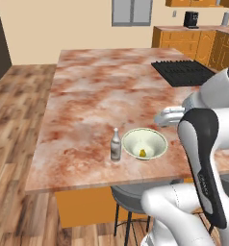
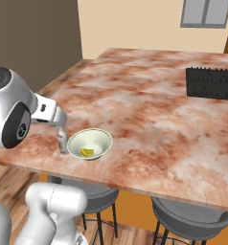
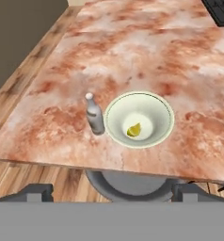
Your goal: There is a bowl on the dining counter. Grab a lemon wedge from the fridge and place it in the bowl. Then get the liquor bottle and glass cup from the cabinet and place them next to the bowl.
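Lemon wedge (image 3: 134, 130), small and yellow, lies in the pale bowl (image 3: 115, 112) beside the upright liquor bottle (image 3: 94, 116); gripper (image 3: 112, 192) jaws apart.

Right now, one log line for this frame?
lemon wedge in bowl | liquor bottle upright beside bowl | tool open, empty

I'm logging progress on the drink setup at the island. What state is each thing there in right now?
lemon wedge: lying inside the bowl.
bowl: upright on the dining counter, near its front edge.
liquor bottle: standing upright on the counter, right beside the bowl.
gripper: jaws open, holding nothing, back off the counter's edge.
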Motion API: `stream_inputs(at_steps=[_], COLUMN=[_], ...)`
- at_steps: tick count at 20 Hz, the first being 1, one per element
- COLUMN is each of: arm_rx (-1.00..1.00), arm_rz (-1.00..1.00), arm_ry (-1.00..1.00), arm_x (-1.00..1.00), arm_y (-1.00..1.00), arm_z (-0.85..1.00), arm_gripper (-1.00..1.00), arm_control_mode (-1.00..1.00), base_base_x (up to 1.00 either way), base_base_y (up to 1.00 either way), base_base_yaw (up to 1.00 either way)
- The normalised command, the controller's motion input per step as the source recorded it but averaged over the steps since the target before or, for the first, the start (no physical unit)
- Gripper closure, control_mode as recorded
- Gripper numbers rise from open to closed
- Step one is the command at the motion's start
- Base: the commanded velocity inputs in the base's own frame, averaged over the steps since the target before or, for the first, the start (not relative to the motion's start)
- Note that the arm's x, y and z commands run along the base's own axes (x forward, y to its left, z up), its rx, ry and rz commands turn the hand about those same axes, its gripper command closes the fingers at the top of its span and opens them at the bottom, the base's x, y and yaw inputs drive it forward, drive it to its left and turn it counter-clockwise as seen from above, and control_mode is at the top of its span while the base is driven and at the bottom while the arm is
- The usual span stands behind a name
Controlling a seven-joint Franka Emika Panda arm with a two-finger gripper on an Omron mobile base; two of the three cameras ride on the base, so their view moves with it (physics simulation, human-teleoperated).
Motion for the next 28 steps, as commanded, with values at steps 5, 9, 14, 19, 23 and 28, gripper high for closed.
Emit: stream_inputs(at_steps=[5,9,14,19,23,28], arm_rx=[-0.09,-0.03,0.00,0.00,0.00,0.00], arm_rz=[-0.03,-0.06,-0.01,0.00,0.00,0.00], arm_ry=[-0.01,0.00,0.00,0.00,0.00,0.00], arm_x=[-0.29,-0.36,-0.22,0.00,0.00,0.00], arm_y=[0.00,0.00,0.00,0.00,0.00,0.00], arm_z=[0.00,0.00,0.00,0.00,0.00,0.00], arm_gripper=[-1.00,-1.00,-1.00,-1.00,-1.00,-1.00], arm_control_mode=[-1.00,-1.00,1.00,1.00,1.00,1.00], base_base_x=[0.00,0.00,-0.57,-1.00,-0.81,-0.13], base_base_y=[0.00,0.00,-0.02,-0.49,-0.99,-1.00], base_base_yaw=[0.00,0.00,-0.03,-0.14,-0.21,-0.10])
